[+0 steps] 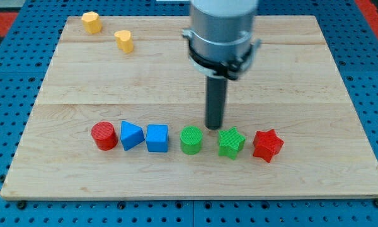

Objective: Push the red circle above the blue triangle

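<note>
yellow blocks: two of them up in the view's top-left corner, one (91, 22) further left, the other (123, 41) just to its right and a bit lower. Shapes are hard to call from here, well away from everything else.
red circle (104, 135): the block I need, leftmost in the bottom row, sitting just beside the blue triangle (131, 135), maybe touching, can't tell.
blue cube (157, 138): right next to the triangle on its right side.
green circle (191, 139): middle of the row, small gap from the cube.
my tip (214, 127): bare rod, nothing to open or close and it's holding nothing. It's down on the wooden board (290, 75) just above the gap between the green circle and the green star (230, 142), not clearly touching either.
red star (267, 145): far right end of the row.
key relation: red circle lies well to the view's left of my tip, with three blocks between. I reckon I need to get under it and push it toward the view's top, then right.
hidden: the arm's housing covers part of the board's top edge.
</note>
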Available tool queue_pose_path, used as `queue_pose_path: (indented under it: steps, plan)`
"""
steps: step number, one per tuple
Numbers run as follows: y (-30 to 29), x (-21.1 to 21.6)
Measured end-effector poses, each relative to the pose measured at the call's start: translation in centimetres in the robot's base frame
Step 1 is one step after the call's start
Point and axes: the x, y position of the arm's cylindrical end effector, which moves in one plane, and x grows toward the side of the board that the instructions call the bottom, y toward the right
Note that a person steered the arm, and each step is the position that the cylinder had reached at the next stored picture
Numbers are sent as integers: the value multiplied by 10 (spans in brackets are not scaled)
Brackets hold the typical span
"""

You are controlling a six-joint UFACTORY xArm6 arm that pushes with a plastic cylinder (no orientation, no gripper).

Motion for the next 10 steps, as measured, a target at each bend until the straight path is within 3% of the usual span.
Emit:
queue_pose_path:
  steps: [3, 4, 5, 6, 7, 8, 9, 10]
  plan:
    - [114, 11]
    - [109, -34]
    - [53, -67]
    - [-52, -77]
    - [-190, -114]
    - [-310, -44]
    - [-350, 34]
    - [-279, 68]
